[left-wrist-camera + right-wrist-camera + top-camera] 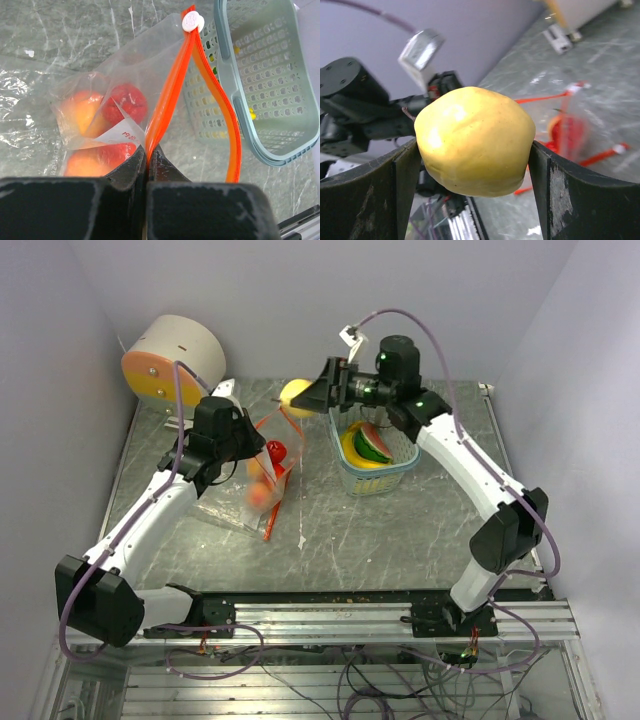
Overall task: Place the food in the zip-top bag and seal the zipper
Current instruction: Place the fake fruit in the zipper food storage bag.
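Right gripper (310, 396) clamps a yellow fruit (472, 140) aloft near the basket (392, 476); left gripper (147, 156) is pinched tight on the bag (125, 65) at its orange zipper edge (170, 90), with peaches (82, 112) and a red piece (130, 100) inside.

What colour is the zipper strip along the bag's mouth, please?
The zipper strip is orange, with a white slider; the left wrist view shows it best.

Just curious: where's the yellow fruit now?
The yellow fruit is clamped in the right gripper, far centre of the top view, between bag and basket.
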### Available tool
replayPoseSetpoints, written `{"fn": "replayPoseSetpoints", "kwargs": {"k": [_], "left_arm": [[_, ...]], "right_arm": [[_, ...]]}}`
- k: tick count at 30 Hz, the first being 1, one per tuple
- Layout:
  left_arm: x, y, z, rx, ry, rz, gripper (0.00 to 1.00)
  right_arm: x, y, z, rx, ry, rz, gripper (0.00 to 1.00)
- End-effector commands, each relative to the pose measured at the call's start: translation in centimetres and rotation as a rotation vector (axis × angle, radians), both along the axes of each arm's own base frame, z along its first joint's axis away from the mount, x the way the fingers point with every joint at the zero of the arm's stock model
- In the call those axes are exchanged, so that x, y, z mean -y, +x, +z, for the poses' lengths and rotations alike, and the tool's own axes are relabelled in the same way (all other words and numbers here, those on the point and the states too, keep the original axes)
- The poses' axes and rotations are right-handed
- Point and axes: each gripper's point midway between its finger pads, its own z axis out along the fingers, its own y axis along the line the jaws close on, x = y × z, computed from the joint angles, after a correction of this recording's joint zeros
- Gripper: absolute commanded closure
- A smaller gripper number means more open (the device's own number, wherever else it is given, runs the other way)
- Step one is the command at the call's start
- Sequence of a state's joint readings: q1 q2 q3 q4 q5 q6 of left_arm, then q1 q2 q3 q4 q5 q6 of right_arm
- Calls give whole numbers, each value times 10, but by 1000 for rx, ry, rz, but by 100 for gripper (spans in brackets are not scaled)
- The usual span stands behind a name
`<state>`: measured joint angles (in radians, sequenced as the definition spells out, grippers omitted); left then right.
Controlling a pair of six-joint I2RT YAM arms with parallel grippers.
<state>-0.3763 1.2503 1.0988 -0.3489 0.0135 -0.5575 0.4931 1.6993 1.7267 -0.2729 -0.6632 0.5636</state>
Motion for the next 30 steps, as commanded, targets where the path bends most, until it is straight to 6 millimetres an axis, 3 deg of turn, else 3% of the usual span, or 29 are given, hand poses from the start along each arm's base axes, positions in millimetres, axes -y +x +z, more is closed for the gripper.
{"fn": "replayPoseSetpoints", "kwargs": {"k": [1,10,17,22,29,30], "left_arm": [[8,8,30,77,-53,-27,93],[8,8,38,88,-67,-20,93],[8,5,52,109,-95,-16,93],[7,6,55,118,-92,-13,93],[15,12,57,123,-118,-33,93],[16,13,57,124,-119,-35,93]], "right_arm": [[-45,-30,1,-47,119,163,68],[-49,-24,-70,-231,38,120,64],[-21,2,-127,-315,-220,-99,64],[-7,9,-149,-292,-425,-201,60],[-12,7,-156,-211,-660,-262,48],[-15,8,-164,-220,-676,-256,48]]}}
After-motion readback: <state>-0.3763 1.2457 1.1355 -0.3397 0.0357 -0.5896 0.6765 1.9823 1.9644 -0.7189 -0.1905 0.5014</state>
